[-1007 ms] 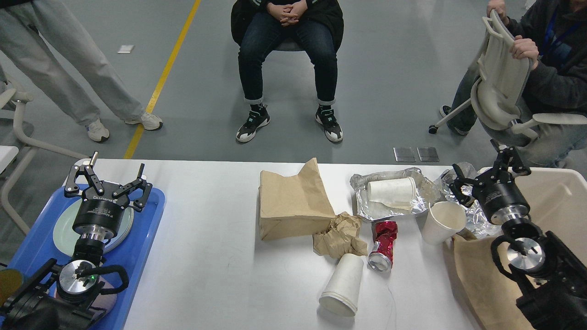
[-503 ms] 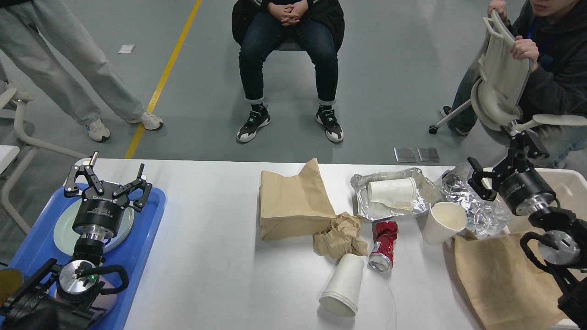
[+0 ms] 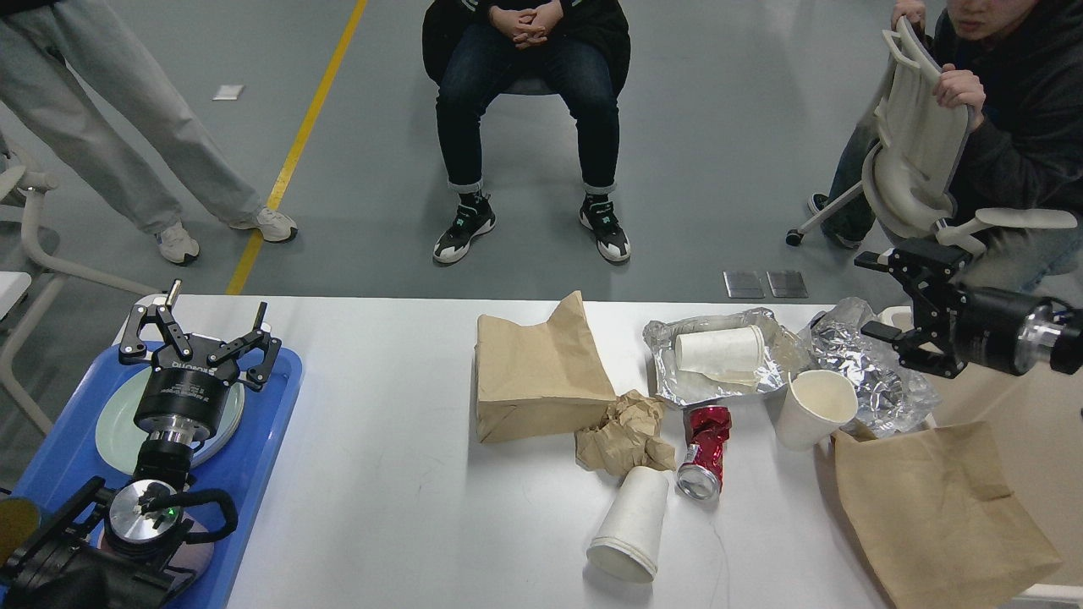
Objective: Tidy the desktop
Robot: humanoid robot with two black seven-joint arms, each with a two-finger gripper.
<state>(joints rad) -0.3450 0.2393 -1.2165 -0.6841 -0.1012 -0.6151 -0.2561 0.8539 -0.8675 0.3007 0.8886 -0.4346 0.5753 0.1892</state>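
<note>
Desktop (image 3: pixel 398 423), the large white rectangular tabletop with rounded corners, fills the near half of the scene, between a blue plastic tray (image 3: pixel 271 423) at its left end and a beige plastic bin (image 3: pixel 1015 397) at its right end. Near its middle a folded brown paper bag (image 3: pixel 537 372) is seen, with a crumpled wad of brown paper (image 3: pixel 624 433) touching its near right corner. Just right of the wad a crushed red metal can (image 3: pixel 705 448) lies on its side, and nearer still a white paper cup (image 3: pixel 629 526) lies tipped over. Farther off, a crumpled foil tray (image 3: pixel 668 376) holds a second white paper cup (image 3: pixel 721 350) on its side; a third white paper cup (image 3: pixel 814 408) stands upright beside a crumpled sheet of foil (image 3: pixel 880 381). A flat brown paper bag (image 3: pixel 939 507) overlaps the near right edge. The left gripper (image 3: pixel 200 337) is held above a pale green plate (image 3: pixel 114 423) on the tray, its fingers spread wide and empty. The right gripper (image 3: pixel 901 296) is held above the foil sheet at the right end, its fingers apart and holding nothing.
</note>
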